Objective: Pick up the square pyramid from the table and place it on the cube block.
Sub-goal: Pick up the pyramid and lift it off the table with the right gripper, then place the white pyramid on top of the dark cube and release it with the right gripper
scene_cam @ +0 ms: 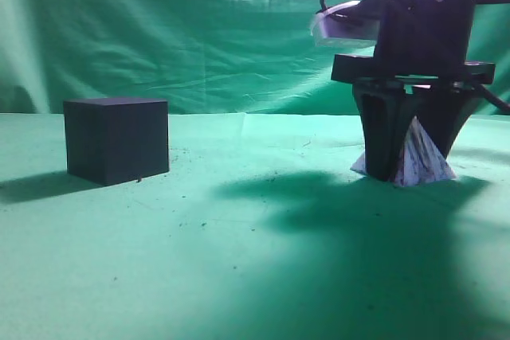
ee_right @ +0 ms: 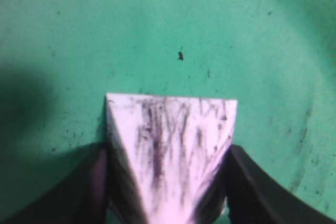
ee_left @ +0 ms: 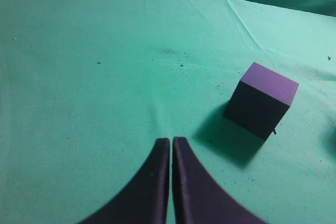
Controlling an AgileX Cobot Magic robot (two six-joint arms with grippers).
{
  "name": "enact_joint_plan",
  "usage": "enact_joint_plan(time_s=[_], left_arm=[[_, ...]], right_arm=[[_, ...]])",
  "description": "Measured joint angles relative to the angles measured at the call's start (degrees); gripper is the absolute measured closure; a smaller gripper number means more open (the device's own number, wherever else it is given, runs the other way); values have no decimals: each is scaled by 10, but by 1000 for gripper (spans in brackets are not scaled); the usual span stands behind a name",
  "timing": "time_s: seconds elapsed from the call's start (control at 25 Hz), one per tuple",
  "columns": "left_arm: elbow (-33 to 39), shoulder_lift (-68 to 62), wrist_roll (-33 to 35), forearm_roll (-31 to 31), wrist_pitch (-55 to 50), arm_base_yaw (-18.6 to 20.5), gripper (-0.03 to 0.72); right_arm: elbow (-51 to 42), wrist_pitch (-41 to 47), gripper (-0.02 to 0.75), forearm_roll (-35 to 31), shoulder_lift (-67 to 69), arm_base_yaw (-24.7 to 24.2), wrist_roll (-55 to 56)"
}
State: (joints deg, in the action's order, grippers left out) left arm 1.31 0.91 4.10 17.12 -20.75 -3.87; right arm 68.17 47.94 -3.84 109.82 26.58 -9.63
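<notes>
The square pyramid [scene_cam: 424, 163], white with dark purple streaks, stands on the green table [scene_cam: 239, 260] at the right. My right gripper [scene_cam: 416, 168] comes straight down over it, with a finger pressed against each side near the base. In the right wrist view the pyramid [ee_right: 173, 135] fills the gap between the right gripper's [ee_right: 168, 151] two fingers. The dark cube block [scene_cam: 117, 139] sits far to the left, and it also shows in the left wrist view [ee_left: 262, 100]. My left gripper [ee_left: 171, 141] is shut and empty, above bare cloth left of the cube.
Green cloth hangs as a backdrop behind the table. Small dark crumbs [ee_right: 180, 55] dot the cloth. A wide stretch of cloth lies between the cube and the pyramid.
</notes>
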Motion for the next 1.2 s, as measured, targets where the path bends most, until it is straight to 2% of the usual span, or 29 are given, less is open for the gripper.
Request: enact_joint_plan(time_s=[0.32,0.36,0.4,0.56,0.68,0.76,0.88,1.04,1.2], left_arm=[[0,0,0,0,0,0,688],[0,0,0,0,0,0,688],[0,0,0,0,0,0,688],[0,0,0,0,0,0,688],[0,0,0,0,0,0,688],[0,0,0,0,0,0,688],[0,0,0,0,0,0,688],[0,0,0,0,0,0,688],[0,0,0,0,0,0,688]], right_arm=[[11,11,316,4,-1,-1,0],[17,16,316,4,-1,-1,0],[24,28,362,3,-2,-1,-1],[85,63,353,-4,-31,14,-1],[153,78,353,-4,-52,53,-1],[226,83,353,-19,-52,107,-1],[286,97,353,-33,-22,163,-1],[354,132,353,-40,52,204,-2],[386,150,353,-44,102,212,-2]])
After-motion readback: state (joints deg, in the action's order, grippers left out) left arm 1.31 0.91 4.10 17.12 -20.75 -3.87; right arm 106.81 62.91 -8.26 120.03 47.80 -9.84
